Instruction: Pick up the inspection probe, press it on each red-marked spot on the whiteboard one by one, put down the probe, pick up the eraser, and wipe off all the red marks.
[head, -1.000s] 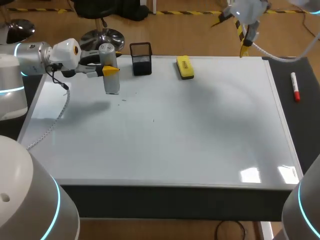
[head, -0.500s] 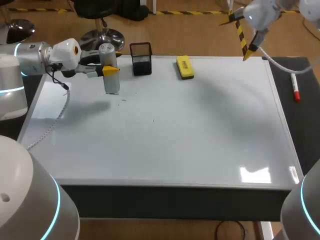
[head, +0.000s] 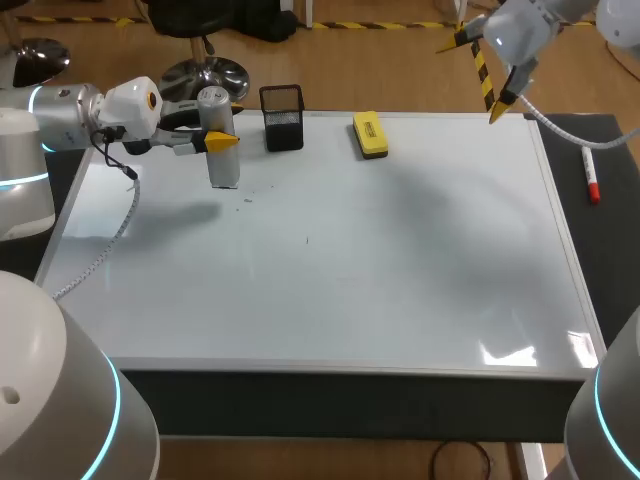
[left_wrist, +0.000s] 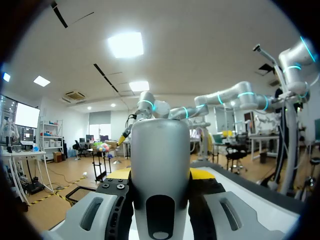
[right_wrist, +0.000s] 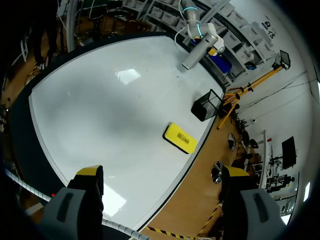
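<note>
Fingers of the left gripper (head: 216, 141) are clamped from both sides on a silver-grey cylindrical inspection probe (head: 218, 150), which stands upright over the far left part of the glossy white whiteboard (head: 400, 260). From the head view its lower end seems to meet the board, though I cannot be sure it touches. In the left wrist view the probe (left_wrist: 160, 155) fills the space between the two fingers of that gripper (left_wrist: 160, 216).

A black wire-mesh holder (head: 282, 118) stands just beside the probe at the board's far edge, and a yellow block eraser (head: 370, 134) lies flat further along that edge, apart from both.

The right gripper (head: 500, 98) hangs in the air above the far right corner of the board, fingers spread wide and holding nothing. In the right wrist view its yellow tips (right_wrist: 162, 172) frame the whiteboard (right_wrist: 100, 110), with the eraser (right_wrist: 181, 138) and holder (right_wrist: 207, 105) ahead.

A few small dark specks (head: 248, 198) dot the board near the probe. A red-capped marker pen (head: 591, 175) lies on the dark surface off the board's right edge. A grey cable (head: 115, 235) trails from the left arm across the board.
</note>
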